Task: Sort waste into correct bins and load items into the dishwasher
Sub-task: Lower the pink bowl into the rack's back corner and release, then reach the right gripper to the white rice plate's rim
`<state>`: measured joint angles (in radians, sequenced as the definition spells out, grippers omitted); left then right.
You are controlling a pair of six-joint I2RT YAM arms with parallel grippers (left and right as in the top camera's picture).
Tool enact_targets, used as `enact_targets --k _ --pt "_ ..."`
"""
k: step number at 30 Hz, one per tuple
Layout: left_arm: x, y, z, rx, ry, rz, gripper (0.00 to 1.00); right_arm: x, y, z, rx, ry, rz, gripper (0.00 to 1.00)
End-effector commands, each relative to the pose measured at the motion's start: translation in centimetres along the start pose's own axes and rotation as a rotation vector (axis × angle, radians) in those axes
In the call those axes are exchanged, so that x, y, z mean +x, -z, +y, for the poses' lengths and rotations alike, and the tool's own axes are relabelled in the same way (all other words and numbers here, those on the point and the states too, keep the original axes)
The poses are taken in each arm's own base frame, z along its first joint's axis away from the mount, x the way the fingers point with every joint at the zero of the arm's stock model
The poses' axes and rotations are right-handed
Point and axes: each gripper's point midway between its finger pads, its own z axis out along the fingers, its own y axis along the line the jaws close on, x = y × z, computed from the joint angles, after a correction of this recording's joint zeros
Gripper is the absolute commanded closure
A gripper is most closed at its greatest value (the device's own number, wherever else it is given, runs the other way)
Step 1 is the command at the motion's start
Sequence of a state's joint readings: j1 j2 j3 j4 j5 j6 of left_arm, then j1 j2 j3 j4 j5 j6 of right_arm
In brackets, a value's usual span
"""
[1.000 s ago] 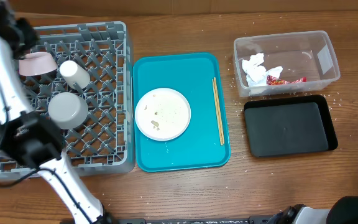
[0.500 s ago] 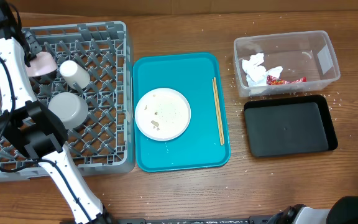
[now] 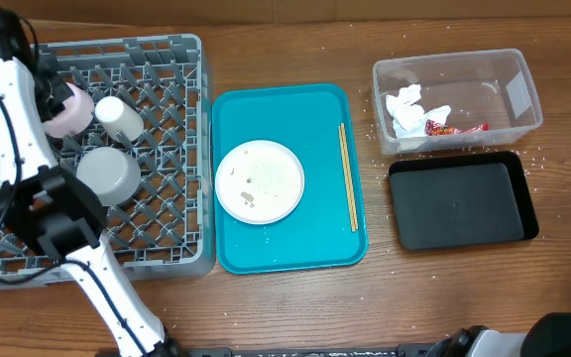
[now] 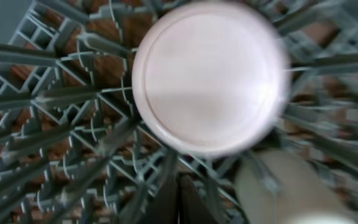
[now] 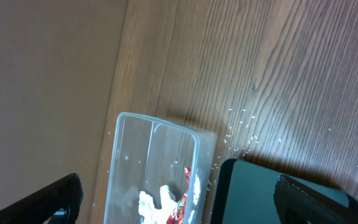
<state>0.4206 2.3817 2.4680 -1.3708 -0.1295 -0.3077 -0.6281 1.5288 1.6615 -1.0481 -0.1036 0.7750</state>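
The small pale-pink dish stands tilted in the grey dish rack, next to the small white cup and the white dish. In the left wrist view the pink dish fills the upper middle of the frame, blurred. My left gripper is just below it, fingers together and holding nothing. The white plate, with food scraps on it, and the chopsticks lie on the teal tray. The tissue and the red wrapper lie in the clear tub. My right gripper is open, away from the tub.
The black tray sits in front of the clear tub and also shows in the right wrist view. Loose rice grains are scattered on the wooden table around the tub. My left arm stretches over the rack's left side.
The left arm swung over the rack's back left corner. The pink dish shifted slightly right and down and now shows a rounder face. The rest is unchanged.
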Motion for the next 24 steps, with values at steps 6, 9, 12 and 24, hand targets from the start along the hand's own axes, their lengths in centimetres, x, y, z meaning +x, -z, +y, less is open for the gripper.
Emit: enact_targets --k 6,9,12,24 --pt "-0.7 17.0 -1.6 0.278 0.045 -0.263 0.0 -0.7 1.7 0.8 -0.032 0.001 -0.042 0.0" --pt "-0.2 17.4 -1.5 0.28 0.043 -0.256 0.0 -0.7 1.7 0.8 -0.032 0.001 -0.042 0.0" --pt "0.4 16.9 -1.4 0.268 0.041 -0.224 0.0 -0.7 1.7 0.8 -0.032 0.001 -0.042 0.0" --pt "0.8 16.6 -1.6 0.268 0.037 -0.202 0.0 -1.5 1.8 1.7 -0.069 0.008 -0.074 0.0"
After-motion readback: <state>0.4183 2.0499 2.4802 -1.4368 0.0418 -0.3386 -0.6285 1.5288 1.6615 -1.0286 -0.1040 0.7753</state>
